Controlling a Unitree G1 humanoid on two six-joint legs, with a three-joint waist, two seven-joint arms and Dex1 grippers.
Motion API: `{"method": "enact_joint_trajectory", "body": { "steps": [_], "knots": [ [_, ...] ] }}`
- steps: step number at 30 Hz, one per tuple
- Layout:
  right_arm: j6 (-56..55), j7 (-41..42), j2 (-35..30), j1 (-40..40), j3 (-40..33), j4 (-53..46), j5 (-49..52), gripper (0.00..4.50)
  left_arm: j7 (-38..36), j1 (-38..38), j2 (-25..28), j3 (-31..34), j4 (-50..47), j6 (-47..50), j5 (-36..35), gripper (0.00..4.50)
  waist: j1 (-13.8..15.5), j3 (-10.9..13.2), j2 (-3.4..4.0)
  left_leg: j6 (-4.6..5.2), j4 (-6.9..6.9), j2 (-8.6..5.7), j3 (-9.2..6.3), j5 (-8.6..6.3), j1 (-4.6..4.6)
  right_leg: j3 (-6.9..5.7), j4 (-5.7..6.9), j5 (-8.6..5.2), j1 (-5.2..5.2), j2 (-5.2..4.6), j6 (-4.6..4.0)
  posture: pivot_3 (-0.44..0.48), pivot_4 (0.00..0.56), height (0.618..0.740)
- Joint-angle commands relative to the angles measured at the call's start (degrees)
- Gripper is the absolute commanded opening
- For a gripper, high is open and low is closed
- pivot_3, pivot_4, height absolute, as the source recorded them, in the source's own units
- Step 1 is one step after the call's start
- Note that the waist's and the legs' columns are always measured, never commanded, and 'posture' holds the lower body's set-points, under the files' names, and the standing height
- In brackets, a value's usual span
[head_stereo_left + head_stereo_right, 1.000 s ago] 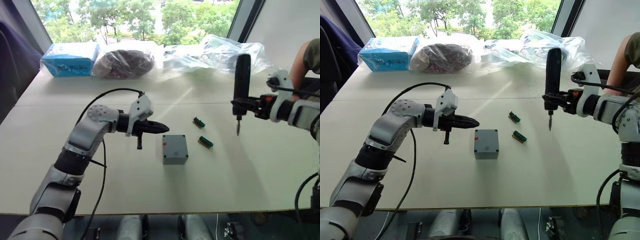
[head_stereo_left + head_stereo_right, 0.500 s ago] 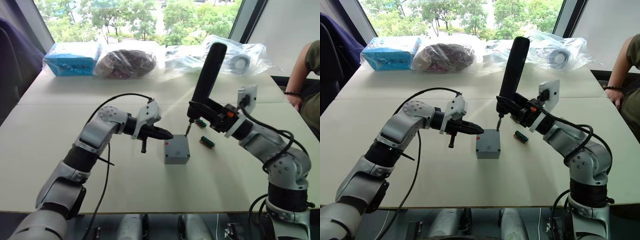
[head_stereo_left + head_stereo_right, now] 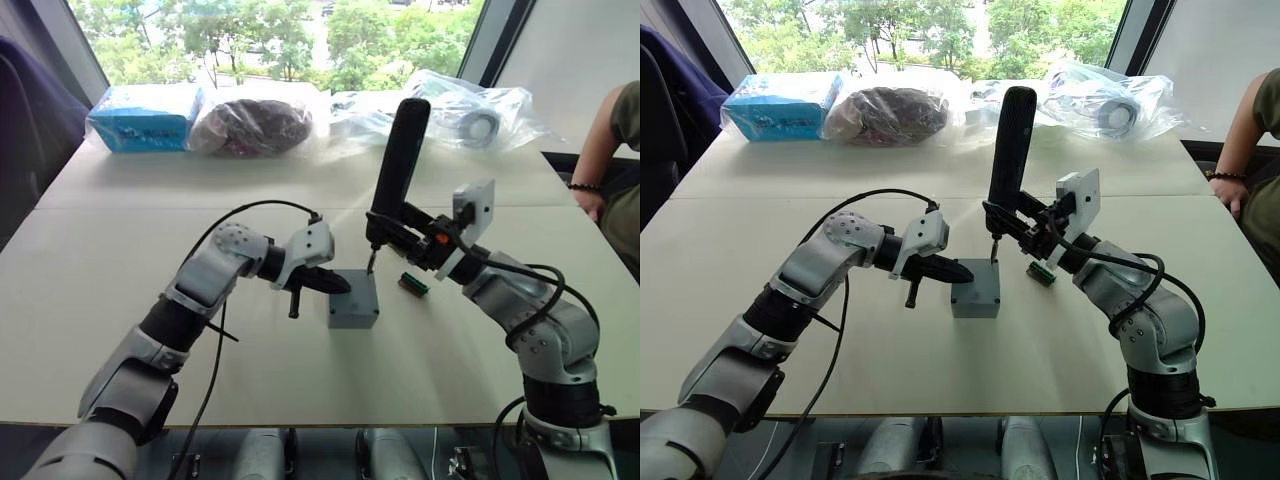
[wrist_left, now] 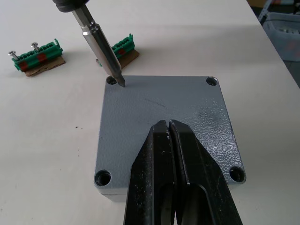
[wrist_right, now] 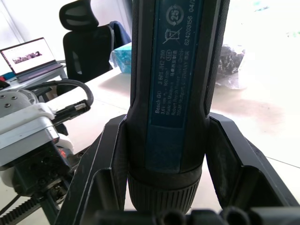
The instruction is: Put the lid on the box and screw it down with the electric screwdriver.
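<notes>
Pale, matte flat surface (image 3: 120, 330). Centre: small square grey metal box (image 3: 353, 299). Left gripper (image 3: 338, 284), black fingers together, tip over the box's lid. Right gripper (image 3: 398, 232) clamps a dark blue-black cylindrical electric screwdriver (image 3: 393, 166), near upright, bit at the box's far corner. Beside it: small green-brown terminal part (image 3: 412, 284). Far edge: blue plastic-wrapped carton (image 3: 143, 117), clear plastic bags (image 3: 460, 105).

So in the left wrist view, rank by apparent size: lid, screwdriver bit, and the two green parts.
1. lid, largest by far.
2. screwdriver bit.
3. The two green parts look alike; the right-hand one is partly hidden by the bit, so unranked.
</notes>
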Motion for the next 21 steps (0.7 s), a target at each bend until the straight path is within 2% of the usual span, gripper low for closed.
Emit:
{"method": "enact_joint_trajectory", "body": {
  "steps": [1, 14, 21],
  "knots": [
    [-2.22, 1.15, -0.17, -0.60, -0.58, -0.78, -0.76, 1.79, 0.11, 0.70, -0.01, -0.03, -1.34, -0.35, 0.50, 0.00, 0.01, 0.00, 0.00, -0.01, 0.00, 0.00, 0.00, 0.00, 0.00, 0.00, 0.00, 0.00, 0.00, 0.00, 0.00, 0.000, 0.150, 0.740],
    [-6.29, 1.53, 1.64, 0.59, 1.13, 1.46, -5.53, 1.79, 0.06, 0.79, -0.42, -0.10, -1.08, -0.19, 0.82, 0.00, 0.04, 0.00, 0.00, -0.01, 0.00, -0.01, 0.00, 0.01, 0.03, 0.00, 0.01, 0.00, 0.04, 0.00, 0.00, 0.000, 0.150, 0.740],
    [-5.82, 2.23, 1.79, 5.55, 3.23, -1.42, -5.85, 1.79, 0.06, 1.34, -0.01, -0.54, -0.17, -0.71, 1.75, 0.00, 0.02, -0.01, -0.01, -0.02, 0.00, 0.00, -0.02, 0.01, 0.12, -0.01, 0.00, 0.00, 0.12, 0.00, 0.00, 0.000, 0.150, 0.740]
  ]
}}
